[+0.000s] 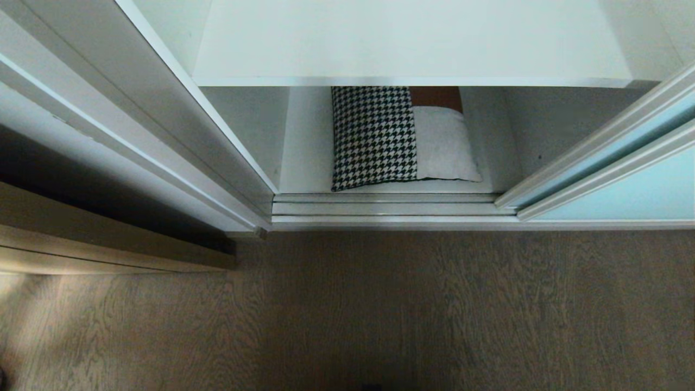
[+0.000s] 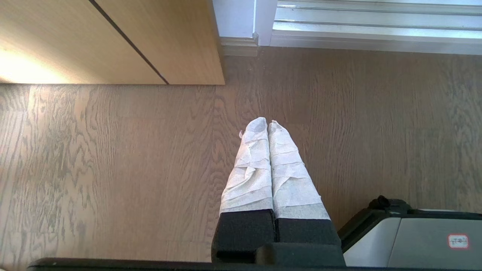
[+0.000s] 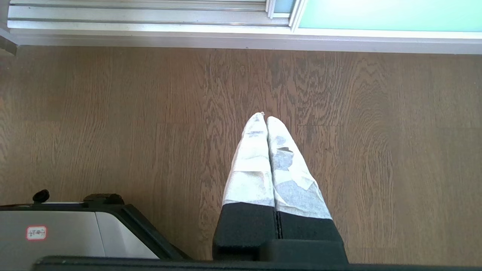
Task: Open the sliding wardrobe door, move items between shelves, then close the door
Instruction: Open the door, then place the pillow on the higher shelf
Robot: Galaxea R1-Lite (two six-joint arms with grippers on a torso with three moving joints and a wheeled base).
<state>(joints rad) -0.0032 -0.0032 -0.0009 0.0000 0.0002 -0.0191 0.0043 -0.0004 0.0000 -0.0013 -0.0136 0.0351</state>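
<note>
The door stands slid aside, so the cushion lies reachable on the low shelf. Both grippers, left and right, hang over the floor, fingers closed, empty.

The right end effector hangs over the wood-grain floor, its taped fingers pressed together, holding nothing. Beyond it runs the silver door track, with the sliding wardrobe door standing on it. Behind the end effector, near it, sits what looks like the robot's grey base.
</note>
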